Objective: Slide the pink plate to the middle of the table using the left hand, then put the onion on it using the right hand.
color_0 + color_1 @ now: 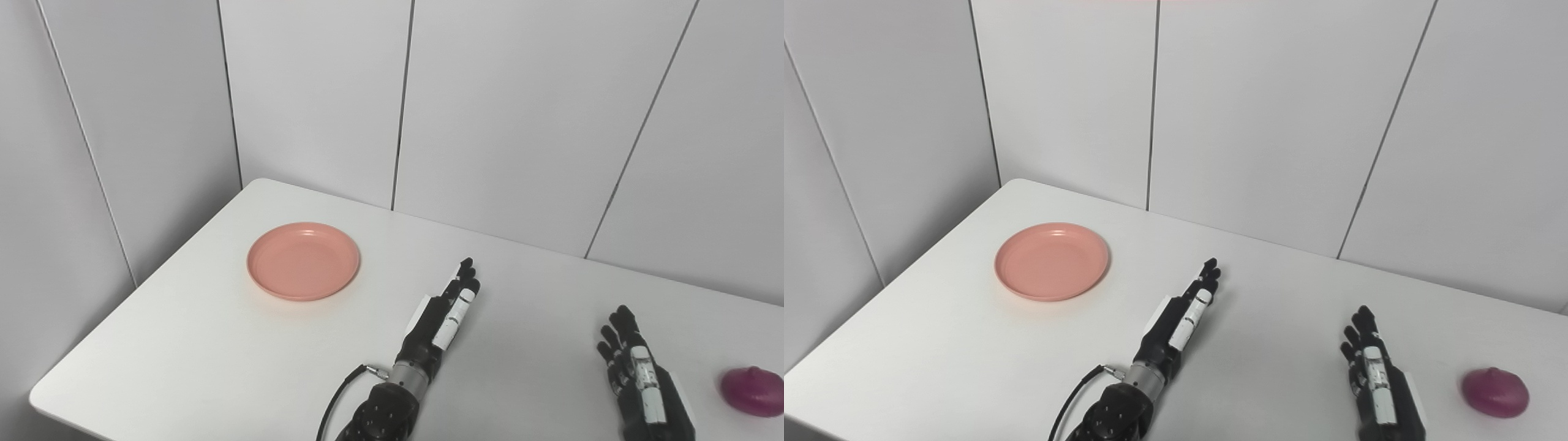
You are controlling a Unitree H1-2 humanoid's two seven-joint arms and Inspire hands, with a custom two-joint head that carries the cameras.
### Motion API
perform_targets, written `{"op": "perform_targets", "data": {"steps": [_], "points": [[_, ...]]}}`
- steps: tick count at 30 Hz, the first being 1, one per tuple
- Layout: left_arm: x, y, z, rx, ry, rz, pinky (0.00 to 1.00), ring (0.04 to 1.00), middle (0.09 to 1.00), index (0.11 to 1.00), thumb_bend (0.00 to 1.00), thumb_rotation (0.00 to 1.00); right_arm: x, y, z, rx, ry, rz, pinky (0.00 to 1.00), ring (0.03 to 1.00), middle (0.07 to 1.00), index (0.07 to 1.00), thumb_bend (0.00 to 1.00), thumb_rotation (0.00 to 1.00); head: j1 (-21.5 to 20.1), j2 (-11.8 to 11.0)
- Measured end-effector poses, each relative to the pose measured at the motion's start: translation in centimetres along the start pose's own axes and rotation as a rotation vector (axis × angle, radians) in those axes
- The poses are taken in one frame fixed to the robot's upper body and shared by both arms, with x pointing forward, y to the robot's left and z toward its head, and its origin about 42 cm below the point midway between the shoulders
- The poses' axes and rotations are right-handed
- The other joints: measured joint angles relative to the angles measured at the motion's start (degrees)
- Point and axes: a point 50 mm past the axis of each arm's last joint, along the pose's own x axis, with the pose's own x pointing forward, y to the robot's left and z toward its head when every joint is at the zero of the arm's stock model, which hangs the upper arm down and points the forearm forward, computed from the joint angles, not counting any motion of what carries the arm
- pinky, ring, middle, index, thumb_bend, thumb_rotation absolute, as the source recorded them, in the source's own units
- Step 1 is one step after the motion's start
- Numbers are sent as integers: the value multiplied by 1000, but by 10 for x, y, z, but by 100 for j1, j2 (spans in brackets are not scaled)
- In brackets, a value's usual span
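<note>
A round pink plate (303, 261) lies empty on the left part of the white table (214, 361). A purple onion (753, 391) sits near the table's right front. My left hand (444, 315) is stretched flat over the middle of the table, fingers extended, open and holding nothing, well to the right of the plate. My right hand (634, 373) is also open, fingers pointing away from me, a short way left of the onion and not touching it.
Grey wall panels stand behind and to the left of the table. The table's left edge (128, 294) runs close to the plate, and a black cable (337, 398) loops from my left wrist.
</note>
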Motion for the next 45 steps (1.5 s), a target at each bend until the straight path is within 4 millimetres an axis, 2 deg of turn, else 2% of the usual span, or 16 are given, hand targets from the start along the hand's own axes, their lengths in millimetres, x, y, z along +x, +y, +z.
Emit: {"op": "perform_targets", "data": {"steps": [4,8,18,25,38,45], "points": [[0,8,2,-27,-5,8,1000,1000,1000,1000,499,1000,0,0,0,2,-2,1,1000,1000,1000,1000,337,850,0,-9],[-1,25,4,-11,-7,14,992,991,993,994,507,1000,0,0,1,1,-3,1,1000,1000,1000,1000,333,848,0,-9],[8,49,28,20,-52,75,952,948,960,968,506,1000,-3,-2,2,-6,-4,1,1000,1000,1000,1000,326,867,9,17],[11,67,27,33,-44,108,909,932,945,949,508,1000,-4,-2,2,-9,-6,1,1000,1000,1000,998,336,853,18,0],[18,101,40,43,-79,201,933,920,931,943,509,1000,-6,-3,2,-13,-4,0,1000,1000,1000,998,340,851,79,-26],[18,117,44,46,-90,256,924,912,919,942,524,1000,-6,-3,2,-13,-4,0,1000,1000,1000,993,340,819,175,-70]]}}
